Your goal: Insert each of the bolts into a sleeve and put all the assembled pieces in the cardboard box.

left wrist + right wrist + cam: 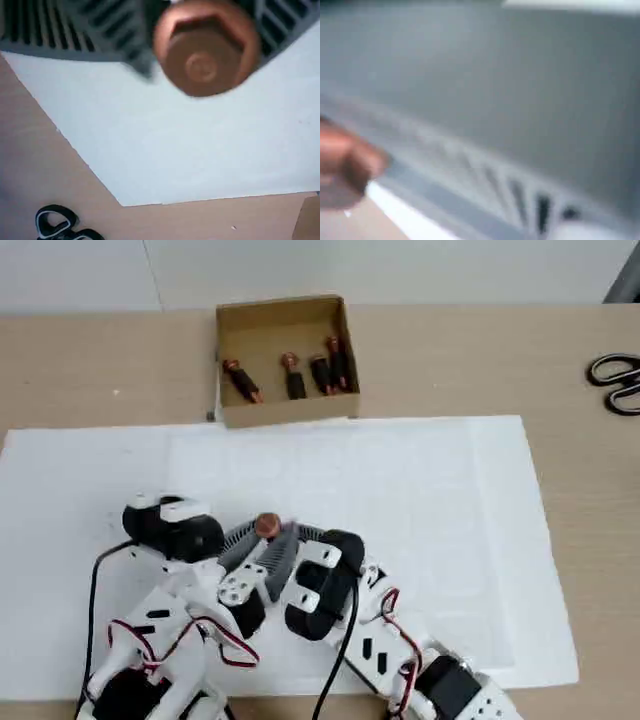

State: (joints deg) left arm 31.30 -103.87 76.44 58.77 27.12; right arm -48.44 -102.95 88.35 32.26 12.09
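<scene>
Down at 6 o'clock both arms are huddled together over the white sheet [430,520]. The bolt [267,526] sits right between them, held off the sheet with its copper hex head pointing up. The left fingers [243,543] look clamped on it below the head, ribbed pads on either side. The right arm [325,585] is pressed in close from the other side, but I can't tell if it's gripping anything. I also can't see whether there's a sleeve on the shank yet.

My guess on handling: it's small, stiff metal, light but slick. I'd grip across the shank just under the head, or the hex flats, and leave the far end free for the sleeve.

Further out at 12 o'clock, the cardboard box [285,410] sits on the desk [100,370] just past the sheet's edge, with four assembled pieces [295,380] lying inside. Scissors [615,380] are way off at about 2 o'clock.
</scene>
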